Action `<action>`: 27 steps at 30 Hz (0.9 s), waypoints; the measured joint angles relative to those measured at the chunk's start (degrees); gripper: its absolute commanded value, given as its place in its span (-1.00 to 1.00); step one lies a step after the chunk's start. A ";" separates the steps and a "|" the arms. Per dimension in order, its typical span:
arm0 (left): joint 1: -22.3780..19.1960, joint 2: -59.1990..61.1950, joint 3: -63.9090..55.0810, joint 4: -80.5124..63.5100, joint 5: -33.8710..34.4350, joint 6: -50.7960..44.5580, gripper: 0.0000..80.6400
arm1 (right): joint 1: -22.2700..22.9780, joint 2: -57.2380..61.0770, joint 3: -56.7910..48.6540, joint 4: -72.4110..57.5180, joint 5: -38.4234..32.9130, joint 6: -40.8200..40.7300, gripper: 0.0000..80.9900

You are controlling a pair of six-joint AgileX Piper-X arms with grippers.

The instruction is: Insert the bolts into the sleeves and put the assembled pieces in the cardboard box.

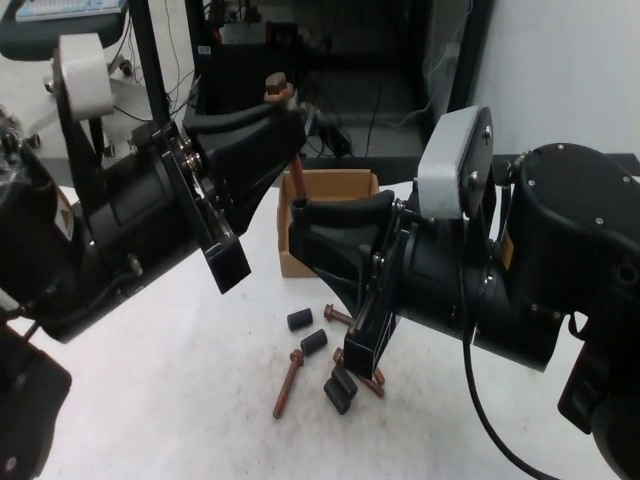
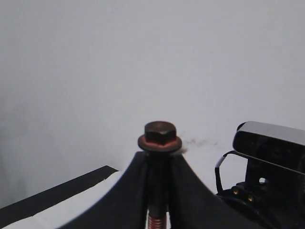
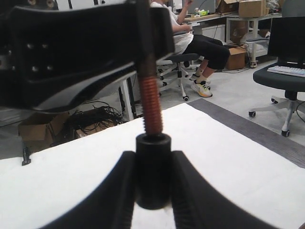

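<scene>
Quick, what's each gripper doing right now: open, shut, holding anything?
Left gripper: shut on a bolt.
Right gripper: shut on a sleeve, just under the bolt's threaded end.

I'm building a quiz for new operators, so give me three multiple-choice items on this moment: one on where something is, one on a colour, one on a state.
1. The threaded end of the held bolt is: A. at the mouth of the held sleeve; B. inside a drawer; C. dipped in a cup.
2. That sleeve is: A. white; B. black; C. yellow.
3. The left tool is: A. open and empty; B. shut on the bolt; C. shut on a cable.

Answers:
1 A: the right wrist view shows the thread meeting the sleeve's opening.
2 B: it looks black, gripped in the right tool.
3 B: it clamps the shank just below the hex head.
</scene>
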 measured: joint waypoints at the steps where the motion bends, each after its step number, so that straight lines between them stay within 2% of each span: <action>1: 0.00 0.00 0.00 0.11 0.00 0.08 -0.99 | 0.00 0.00 0.00 0.00 0.00 0.00 -0.98; 22: 0.00 0.00 0.00 7.41 2.58 2.40 -0.99 | 0.00 0.00 0.00 0.00 0.00 -0.83 -0.98; 24: 0.00 0.00 0.00 7.41 3.47 2.53 -0.90 | 0.00 0.00 0.00 0.00 0.00 -0.83 -0.98; 26: 0.00 0.00 0.00 7.41 4.31 2.72 -0.66 | 0.00 0.00 0.00 0.00 0.00 -0.98 -0.98; 27: 0.00 0.00 0.00 7.41 4.35 2.72 -0.48 | 0.00 0.00 0.00 0.00 0.00 -1.02 -0.98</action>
